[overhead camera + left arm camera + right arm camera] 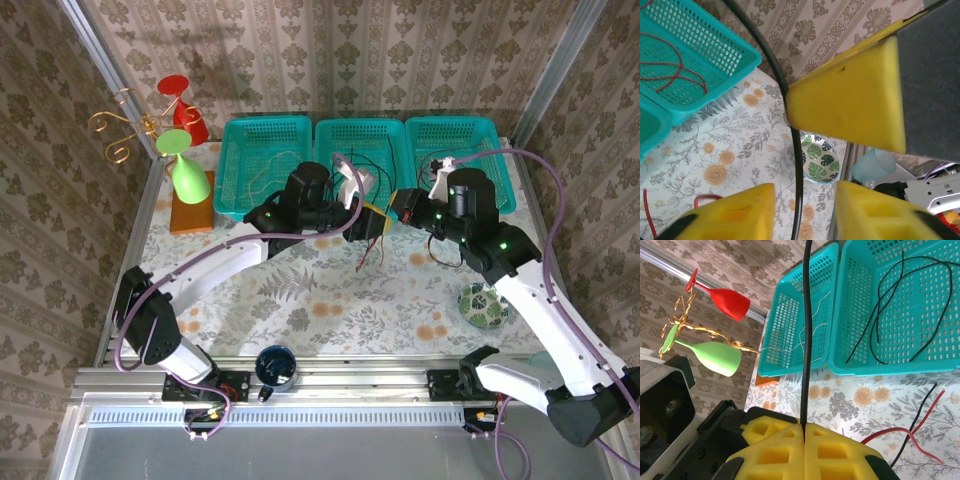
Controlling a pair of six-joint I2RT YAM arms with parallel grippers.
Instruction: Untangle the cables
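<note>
**Black cable and surroundings.** The black cable (807,335) runs straight up from the right hand (804,432), whose yellow pads are pressed together on it. In the left wrist view we see a black cable (799,165) passing through the gap of the left hand (805,195). Its pads stand apart on either side, and a pad of the right hand sits just above.

From overhead, we find the left hand (372,226) and the right hand (398,208) close together above the middle of the tabletop (330,300). They are just in front of three teal baskets (265,122), and loose cable ends (365,250) hang below them.

A red cable (905,432) and a second black one (920,410) hang over the tabletop near the right hand. More cables rest inside the baskets:
- a pale cable (262,180) in the left basket
- black cables (880,305) in the basket next to it
- a red cable in a basket (675,70) seen from the left wrist

Farther out stand a red glass (180,100) and a green glass (185,170) at the back left. A leaf-patterned bowl (483,305) sits at the right, and a dark cup (275,367) at the near edge.
</note>
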